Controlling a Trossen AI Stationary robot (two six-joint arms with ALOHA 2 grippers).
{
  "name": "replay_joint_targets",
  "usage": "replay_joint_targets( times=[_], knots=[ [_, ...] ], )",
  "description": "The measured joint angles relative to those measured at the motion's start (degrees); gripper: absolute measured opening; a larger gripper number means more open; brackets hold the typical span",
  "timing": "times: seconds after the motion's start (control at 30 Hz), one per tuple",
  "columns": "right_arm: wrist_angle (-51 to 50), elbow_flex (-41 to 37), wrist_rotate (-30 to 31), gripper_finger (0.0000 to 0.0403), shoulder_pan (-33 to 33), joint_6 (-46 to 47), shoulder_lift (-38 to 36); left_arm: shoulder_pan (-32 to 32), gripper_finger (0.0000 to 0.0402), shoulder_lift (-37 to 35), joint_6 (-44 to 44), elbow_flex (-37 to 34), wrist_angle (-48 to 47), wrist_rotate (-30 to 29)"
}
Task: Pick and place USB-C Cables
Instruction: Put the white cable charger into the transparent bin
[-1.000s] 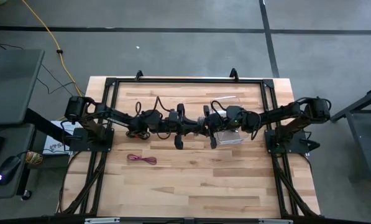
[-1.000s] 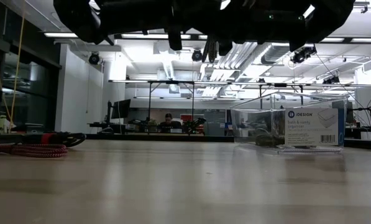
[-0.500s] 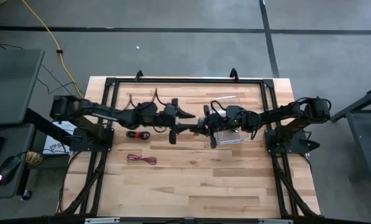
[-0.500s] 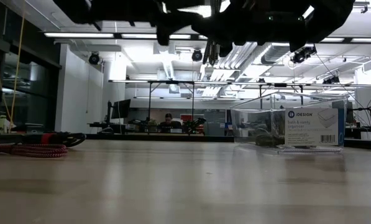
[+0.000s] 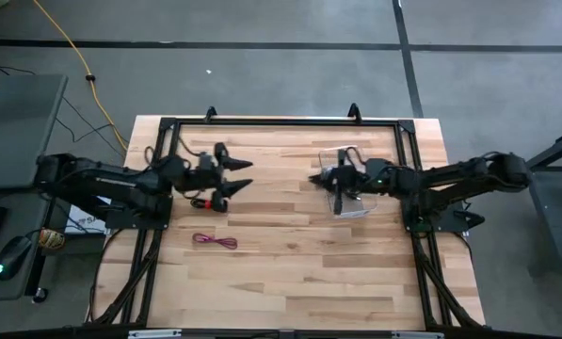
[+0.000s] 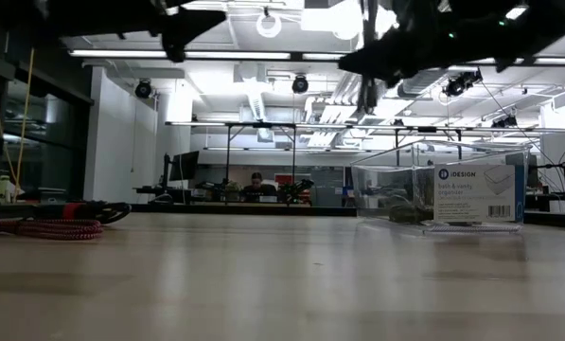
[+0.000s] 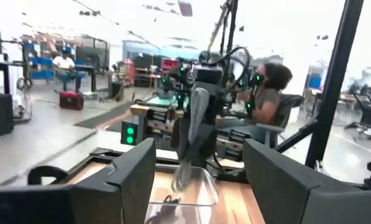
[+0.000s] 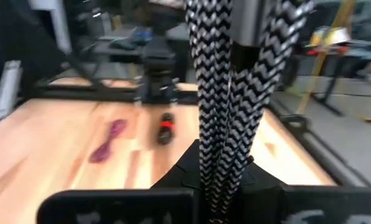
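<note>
My right gripper (image 5: 316, 178) hovers over the clear plastic box (image 5: 354, 200), shut on a grey braided USB-C cable (image 7: 188, 134). My left gripper (image 5: 248, 174) stands open over the table's left half, facing the right one, with nothing between its fingers. A black-and-red bundle (image 5: 208, 202) lies on the wood just below it. Nearer the front edge lies a magenta-red bundle (image 5: 215, 242). Something dark and small (image 7: 169, 202) lies on the box's floor. My right gripper pinches the grey cable's doubled strands (image 8: 221, 155) between its two fingers, which lie about level and point toward the table's left. The bundle is lifted clear, and its lower end (image 7: 182, 177) hangs slack above the box.
A black metal frame (image 5: 281, 121) runs round the table's far edge and down both sides by the arm bases. The wood between the two grippers and toward the near edge is bare. In the room beyond, a person (image 7: 269, 93) sits on a chair.
My left gripper has opened, let go of the grey cable at the table's middle and drawn back toward the left edge. My right gripper has stayed shut on the cable and pulled back toward the right edge, carrying it over the box.
</note>
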Motion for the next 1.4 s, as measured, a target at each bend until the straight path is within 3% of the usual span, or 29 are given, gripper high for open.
replay_joint_targets(
  times=[0.23,0.53,1.4],
  knots=[
    [2.47,-5.37,5.8,0.0005,-2.56,3.52,-7.89,0.69,0.0223,-7.43,-0.28,-3.68,-0.18,-0.17],
    [2.1,-5.61,9.86,0.0005,-2.41,4.75,-8.25,0.69,0.0223,-7.8,1.05,-3.69,-1.59,-0.24],
    [1.41,-5.59,9.05,0.0005,-2.41,5.81,-8.23,0.69,0.0223,-7.77,1.06,-3.69,-1.59,-0.32]
  ],
)
